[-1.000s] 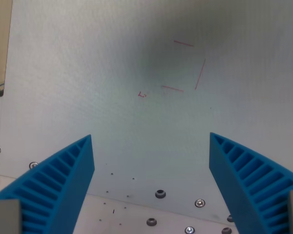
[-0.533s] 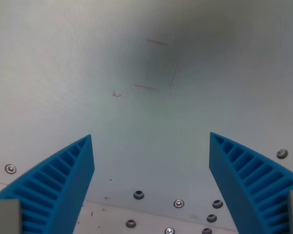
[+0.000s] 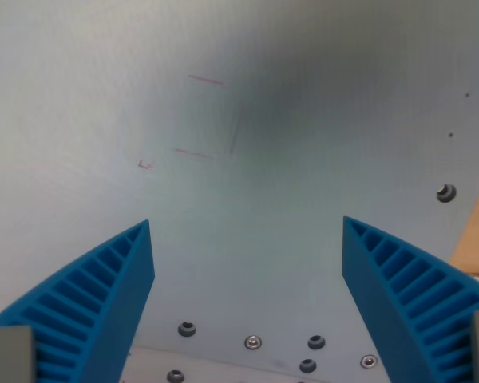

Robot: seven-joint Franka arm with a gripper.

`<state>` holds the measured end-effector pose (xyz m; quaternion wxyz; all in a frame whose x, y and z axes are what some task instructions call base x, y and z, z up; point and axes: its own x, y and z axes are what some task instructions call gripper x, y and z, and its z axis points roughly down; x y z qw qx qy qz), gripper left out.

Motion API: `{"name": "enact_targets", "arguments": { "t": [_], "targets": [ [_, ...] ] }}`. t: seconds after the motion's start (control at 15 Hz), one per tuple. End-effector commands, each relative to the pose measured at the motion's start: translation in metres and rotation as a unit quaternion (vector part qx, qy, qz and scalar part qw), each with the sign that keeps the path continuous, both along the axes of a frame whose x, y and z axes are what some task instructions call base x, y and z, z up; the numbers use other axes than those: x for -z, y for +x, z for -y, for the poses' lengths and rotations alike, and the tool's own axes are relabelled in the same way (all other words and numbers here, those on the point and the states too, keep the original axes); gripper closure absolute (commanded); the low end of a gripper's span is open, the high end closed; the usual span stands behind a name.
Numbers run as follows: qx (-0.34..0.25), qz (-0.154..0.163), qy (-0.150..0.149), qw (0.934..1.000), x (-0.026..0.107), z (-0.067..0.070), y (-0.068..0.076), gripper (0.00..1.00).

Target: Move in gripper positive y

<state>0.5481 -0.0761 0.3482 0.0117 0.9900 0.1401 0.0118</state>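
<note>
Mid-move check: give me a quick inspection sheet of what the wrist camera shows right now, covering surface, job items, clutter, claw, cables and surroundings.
Surface: pale grey plate, matte, with a soft dark shadow near the top centre.
Job's things: nothing seen to grasp; only faint red pen marks drawn on the plate, at the wrist view's upper left.
Clutter: nothing loose seen; screw heads and holes along the plate's bottom edge, one more bolt at the right.
Claw: claw open, blue ribbed fingers wide apart, holding nothing.
Cables: nothing seen.
Surroundings: a tan surface beyond the plate's right edge.
</note>
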Motion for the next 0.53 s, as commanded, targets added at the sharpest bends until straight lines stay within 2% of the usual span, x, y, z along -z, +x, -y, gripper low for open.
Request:
{"name": "enact_targets", "arguments": {
  "t": [0.07, 0.53],
  "targets": [
    [-0.009, -0.015, 0.006, 0.9998, -0.003, 0.015, 0.011, 0.0],
    [-0.009, -0.015, 0.006, 0.9998, -0.003, 0.048, 0.021, 0.0]
  ]
}}
